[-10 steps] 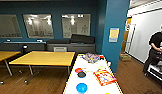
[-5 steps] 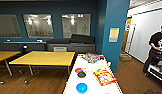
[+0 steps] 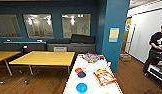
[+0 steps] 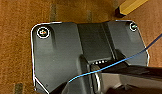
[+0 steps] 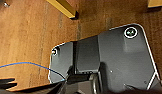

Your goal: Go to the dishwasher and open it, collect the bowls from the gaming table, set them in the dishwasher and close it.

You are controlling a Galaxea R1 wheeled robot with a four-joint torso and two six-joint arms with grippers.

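The gaming table (image 3: 72,82), long with a white top, stretches away from me in the lower middle of the head view. On it, a bright blue bowl (image 3: 81,87) sits nearest me. Farther along, a black bowl (image 3: 82,74) rests against an orange-red bowl (image 3: 78,70). A red board-game box (image 3: 104,76) lies to their right, and another colourful box (image 3: 91,57) sits at the table's far end. The dishwasher is out of view. Both wrist views look down over dark robot parts onto brown wooden floor.
Two yellow-topped tables (image 3: 44,58) stand to the left on wooden floor. A dark sofa (image 3: 70,44) lines the blue back wall under the windows. A blue pillar (image 3: 114,35) rises right of the white table. A person (image 3: 155,53) stands at the far right.
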